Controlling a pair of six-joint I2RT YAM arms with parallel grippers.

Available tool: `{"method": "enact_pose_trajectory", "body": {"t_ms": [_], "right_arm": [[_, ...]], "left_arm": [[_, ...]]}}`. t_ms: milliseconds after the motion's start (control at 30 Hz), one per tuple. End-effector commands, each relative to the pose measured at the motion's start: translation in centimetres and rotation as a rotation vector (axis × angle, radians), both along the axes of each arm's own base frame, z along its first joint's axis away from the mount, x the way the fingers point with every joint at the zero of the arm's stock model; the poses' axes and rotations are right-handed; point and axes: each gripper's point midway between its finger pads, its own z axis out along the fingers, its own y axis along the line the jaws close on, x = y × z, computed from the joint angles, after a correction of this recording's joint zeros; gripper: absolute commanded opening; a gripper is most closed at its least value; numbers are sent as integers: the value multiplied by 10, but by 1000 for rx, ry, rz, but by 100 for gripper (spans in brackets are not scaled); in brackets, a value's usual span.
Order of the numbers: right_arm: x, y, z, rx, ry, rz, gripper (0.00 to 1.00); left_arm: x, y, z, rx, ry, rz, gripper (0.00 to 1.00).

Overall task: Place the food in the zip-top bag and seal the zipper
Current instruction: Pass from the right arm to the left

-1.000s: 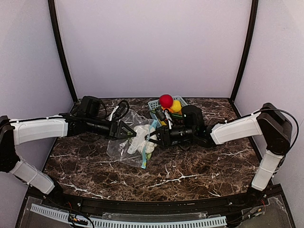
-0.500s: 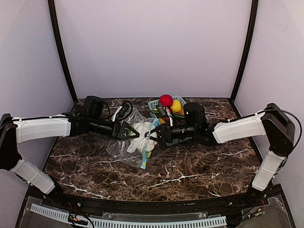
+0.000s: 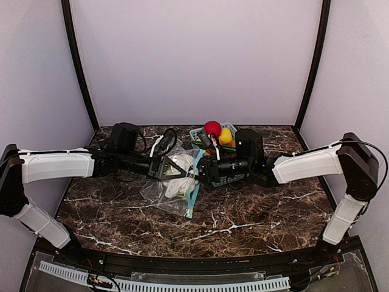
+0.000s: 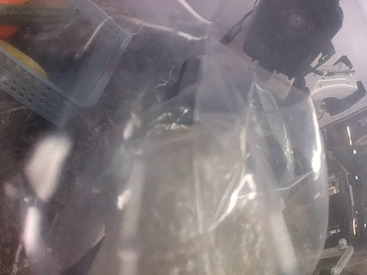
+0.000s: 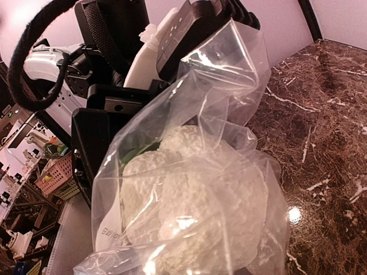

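Observation:
The clear zip-top bag hangs off the table between my two grippers. The white cauliflower sits inside it, and shows large in the right wrist view, with a small green piece beside it. The light-blue zipper runs down the bag's right edge. My left gripper pinches the bag's top from the left. My right gripper pinches it from the right, by the zipper. Bag plastic covers both wrist views and hides the fingers. A yellow piece lies in the basket.
A light-blue lattice basket stands behind the right gripper, holding a red ball fruit; its corner shows in the left wrist view. Black posts rise at both back corners. The marble table extends in front.
The bag hangs more upright, the zipper strip nearly vertical. The right gripper rose slightly and the left one moved right, closer to the right one.

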Motion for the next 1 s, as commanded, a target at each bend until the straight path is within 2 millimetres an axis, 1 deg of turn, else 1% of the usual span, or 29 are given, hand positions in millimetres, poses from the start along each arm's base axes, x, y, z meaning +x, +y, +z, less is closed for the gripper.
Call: {"method": "enact_pose_trajectory", "body": {"t_ms": [0,67,100,133,167,200,233,267,300,333,367,467,533,600,700,767,867,967], "right_arm": [[-7,8,48,120,-92,32,0],[-6,8,49,118,-89,25,0],[-6,8,48,116,-87,19,0],[-5,7,48,113,-86,10,2],[-4,5,48,110,-88,-1,6],[-3,2,46,100,-87,-19,10],[-1,-1,45,89,-90,-41,15],[2,-5,46,81,-94,-64,21],[4,-9,46,71,-95,-86,25],[5,-14,45,61,-94,-105,30],[7,-20,46,54,-95,-123,38],[8,-34,46,36,-97,-160,55],[8,-42,44,19,-97,-180,64],[7,-48,42,5,-97,-193,70],[6,-59,40,-13,-96,-216,77],[4,-66,43,-11,-99,-228,81],[-1,-73,46,-8,-100,-227,86],[-2,-74,42,-14,-80,-232,87]], "left_arm": [[-10,-14,14,-87,-2,-60,75],[-10,-16,15,-97,1,-63,74],[-11,-17,16,-106,0,-66,69],[-11,-17,17,-110,-3,-67,65],[-10,-17,18,-110,-7,-61,57],[-10,-16,19,-108,-13,-56,54],[-8,-14,17,-94,-23,-43,48],[-8,-13,19,-89,-35,-36,46],[-6,-10,15,-71,-40,-24,42],[-6,-8,18,-71,-49,-17,41],[-5,-6,16,-63,-50,-4,39],[-3,-1,20,-70,-59,23,35],[-1,2,23,-76,-64,36,33],[2,3,28,-86,-72,46,33],[5,5,37,-101,-89,56,32],[6,6,42,-110,-100,63,31],[7,8,47,-122,-111,69,30],[5,8,55,-156,-123,57,30]]}}
